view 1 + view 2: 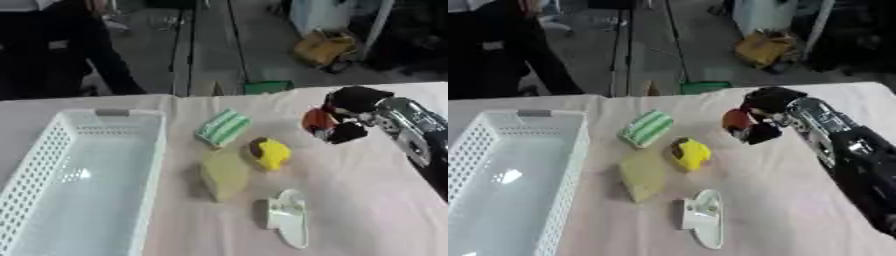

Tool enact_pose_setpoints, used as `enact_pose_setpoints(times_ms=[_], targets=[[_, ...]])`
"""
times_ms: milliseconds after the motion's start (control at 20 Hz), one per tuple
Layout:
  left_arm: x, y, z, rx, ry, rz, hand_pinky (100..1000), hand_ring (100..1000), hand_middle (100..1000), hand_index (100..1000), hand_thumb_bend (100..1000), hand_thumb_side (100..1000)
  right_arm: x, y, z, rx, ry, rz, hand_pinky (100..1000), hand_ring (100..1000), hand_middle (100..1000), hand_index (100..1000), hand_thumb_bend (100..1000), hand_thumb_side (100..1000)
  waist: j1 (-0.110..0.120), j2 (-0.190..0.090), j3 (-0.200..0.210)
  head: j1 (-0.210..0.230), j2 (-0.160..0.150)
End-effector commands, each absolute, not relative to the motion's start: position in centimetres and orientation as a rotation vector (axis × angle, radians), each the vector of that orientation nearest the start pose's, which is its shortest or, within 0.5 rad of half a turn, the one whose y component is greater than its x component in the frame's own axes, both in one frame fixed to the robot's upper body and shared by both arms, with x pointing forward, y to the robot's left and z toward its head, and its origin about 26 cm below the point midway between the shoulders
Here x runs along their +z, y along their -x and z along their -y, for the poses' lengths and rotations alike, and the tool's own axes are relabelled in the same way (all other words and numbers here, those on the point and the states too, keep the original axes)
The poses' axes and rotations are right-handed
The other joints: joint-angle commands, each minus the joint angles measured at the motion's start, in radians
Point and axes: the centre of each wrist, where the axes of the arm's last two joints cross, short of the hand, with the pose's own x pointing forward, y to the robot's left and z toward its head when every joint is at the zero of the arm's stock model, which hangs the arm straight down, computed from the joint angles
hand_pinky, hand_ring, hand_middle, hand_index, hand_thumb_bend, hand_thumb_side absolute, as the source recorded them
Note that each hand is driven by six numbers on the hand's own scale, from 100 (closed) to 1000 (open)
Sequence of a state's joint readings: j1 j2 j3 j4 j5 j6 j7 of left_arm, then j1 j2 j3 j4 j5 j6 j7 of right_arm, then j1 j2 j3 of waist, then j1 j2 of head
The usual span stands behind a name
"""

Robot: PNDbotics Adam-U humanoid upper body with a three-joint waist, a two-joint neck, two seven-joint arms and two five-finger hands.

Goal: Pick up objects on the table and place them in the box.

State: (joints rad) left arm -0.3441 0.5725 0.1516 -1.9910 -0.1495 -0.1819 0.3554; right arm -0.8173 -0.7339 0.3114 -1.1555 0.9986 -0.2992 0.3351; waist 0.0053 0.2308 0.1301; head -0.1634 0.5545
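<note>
1. My right hand [348,116] comes in from the right side over the far part of the table [367,200]; its black fingers [346,132] are curled round a small red-orange object [317,120], which I hold just above the cloth

2. Whether the red-orange object touches the table, I cannot tell; its exact shape is too blurred to name

3. My right forearm [842,137], black with silver parts, runs back from the hand toward the lower right edge

4. To the left of my right hand, and a little nearer to me, lies a green-and-white striped block [223,127], set at a slant

5. Nearer to me than the hand, and to its left, sits a yellow object [268,153] with a dark patch on its far-left side

6. Just beside the yellow object, on the side away from my hand, lies a thick pale yellow-green piece [225,174]; whether the two touch, I cannot tell

7. Nearest to me lies a white elongated object [290,217], apart from the pale piece and well apart from my hand

8. The box [52,145] is a white basket with perforated walls; it stands far to the left of my hand, beyond all the loose objects, and nothing shows inside it

9. My left hand shows in neither view
</note>
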Motion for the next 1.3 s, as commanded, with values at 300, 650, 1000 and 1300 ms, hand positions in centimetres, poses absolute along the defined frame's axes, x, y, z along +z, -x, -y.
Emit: enact_pose_setpoints(times_ms=[300, 650, 1000, 1300], targets=[[26.7, -29.1, -32.8, 0.309, 1.049, -3.368, 1000, 966, 893, 917, 100, 1000, 28.1, -42.2, 31.5, 1.903, 1.275, 1.354, 806, 654, 325, 508, 126, 843, -0.014, -0.036, -0.002, 0.011, -0.001], [26.8, -29.1, -32.8, 0.325, 1.045, -3.370, 1000, 965, 893, 916, 100, 1000, 31.1, -41.1, 28.3, 1.958, 1.254, 1.456, 809, 655, 321, 503, 116, 851, -0.030, -0.048, 0.009, 0.008, 0.008], [27.0, -29.2, -32.5, 0.335, 1.019, -3.374, 1000, 965, 893, 916, 100, 1000, 33.8, -40.6, 24.6, 2.017, 1.216, 1.561, 810, 653, 318, 500, 108, 860, -0.043, -0.054, 0.030, -0.002, 0.022], [27.3, -29.3, -32.2, 0.335, 0.984, -3.374, 1000, 965, 893, 916, 100, 1000, 35.5, -40.5, 21.7, 2.059, 1.186, 1.645, 809, 647, 314, 495, 100, 865, -0.052, -0.050, 0.054, -0.019, 0.021]])
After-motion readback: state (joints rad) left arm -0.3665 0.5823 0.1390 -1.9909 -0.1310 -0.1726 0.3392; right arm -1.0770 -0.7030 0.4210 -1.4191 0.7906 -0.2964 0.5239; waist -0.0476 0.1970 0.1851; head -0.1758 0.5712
